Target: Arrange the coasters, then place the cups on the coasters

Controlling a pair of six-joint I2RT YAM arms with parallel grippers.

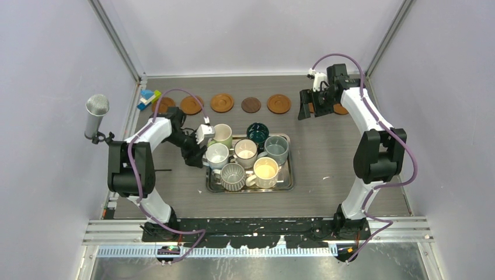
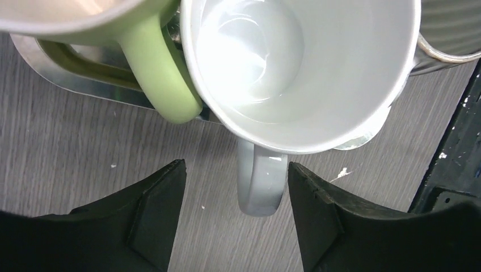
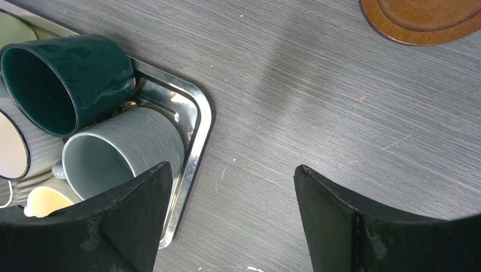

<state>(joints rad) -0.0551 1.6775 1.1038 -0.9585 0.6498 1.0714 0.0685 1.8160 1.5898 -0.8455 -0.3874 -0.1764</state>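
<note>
Several coasters lie in a row along the back, among them orange-brown ones [image 1: 222,102] and a dark brown one [image 1: 251,104]. Several cups stand crowded on the steel tray [image 1: 250,188]. My left gripper [image 1: 200,160] is at the tray's left edge. In the left wrist view it [image 2: 236,167] is open around the handle [image 2: 261,190] of a white cup [image 2: 300,68], with a gap on the left side only. A pale green cup [image 2: 153,73] sits beside it. My right gripper [image 1: 312,109] hovers at the back right, open [image 3: 232,167] over bare table, with a coaster [image 3: 422,20] beyond it.
A microphone [image 1: 96,116] stands at the left edge. Small coloured blocks [image 1: 147,98] lie at the back left by the coaster row. The teal cup [image 3: 62,73] and grey-blue cup [image 3: 122,153] occupy the tray's far corner in the right wrist view.
</note>
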